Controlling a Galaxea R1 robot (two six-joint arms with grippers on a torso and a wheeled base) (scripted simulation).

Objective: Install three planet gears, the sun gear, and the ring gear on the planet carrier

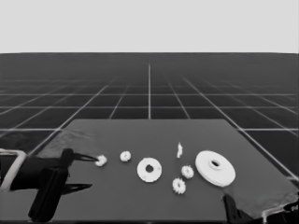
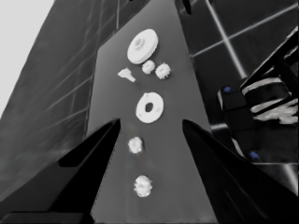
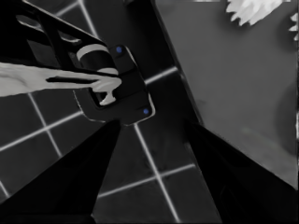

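Note:
The smaller round part (image 1: pixel 149 170) lies flat mid-table, with its wide hole showing. The larger round part (image 1: pixel 215 167) rests to its right. Two small gears (image 1: pixel 187 171) (image 1: pixel 178 185) sit between them, toward the front. Two more gears (image 1: pixel 125 156) (image 1: pixel 101 160) lie to the left. My left gripper (image 1: pixel 93 172) waits open over the table's left end, and the leftmost gear is just off its far fingertip, not held. In the left wrist view both left gears (image 2: pixel 143 185) (image 2: pixel 135 145) lie in the gap of the open left gripper (image 2: pixel 150 124). My right gripper (image 1: pixel 230 205) is parked at the lower right corner, and the right wrist view shows this gripper (image 3: pixel 153 123) open and empty.
A thin white piece (image 1: pixel 179 150) stands behind the two right gears. The right wrist view shows the table's edge, a gear (image 3: pixel 250 9) near it, the floor grid and dark machinery (image 3: pixel 117 79) with blue lights past the edge.

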